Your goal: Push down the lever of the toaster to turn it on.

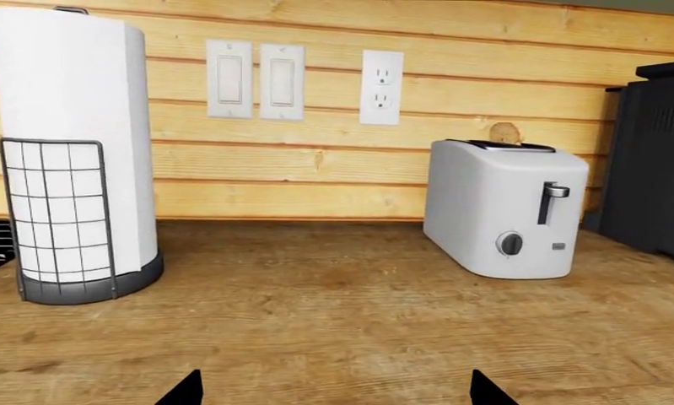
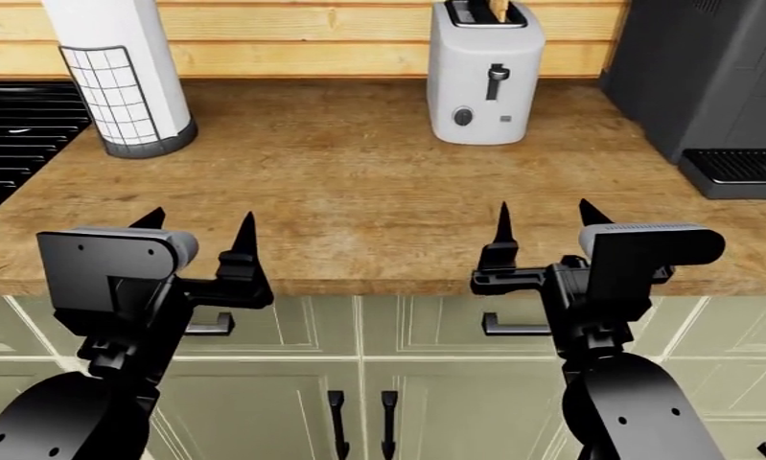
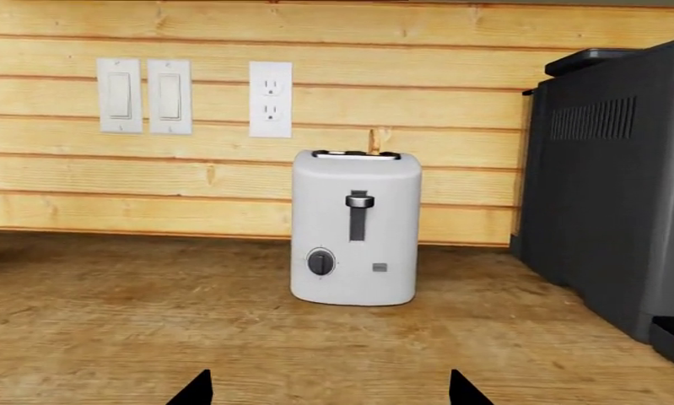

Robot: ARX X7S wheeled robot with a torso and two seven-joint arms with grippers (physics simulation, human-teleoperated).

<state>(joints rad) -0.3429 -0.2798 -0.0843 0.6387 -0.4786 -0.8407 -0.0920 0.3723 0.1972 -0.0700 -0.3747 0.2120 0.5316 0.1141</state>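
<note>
The light grey-white toaster (image 2: 485,81) stands at the back of the wooden counter, against the wall, with toast in a slot. It also shows in the left wrist view (image 1: 504,211) and the right wrist view (image 3: 355,228). Its black lever (image 2: 496,72) sits at the top of its vertical slot, above the round dial; it also shows in the left wrist view (image 1: 555,191) and the right wrist view (image 3: 359,201). My left gripper (image 2: 198,228) and right gripper (image 2: 543,219) are both open and empty, held over the counter's front edge, far from the toaster.
A paper towel roll in a wire holder (image 2: 121,77) stands at the back left. A tall dark coffee machine (image 2: 708,77) stands right of the toaster. A black stovetop (image 2: 6,134) lies at far left. Wall switches and an outlet (image 3: 270,99) sit above.
</note>
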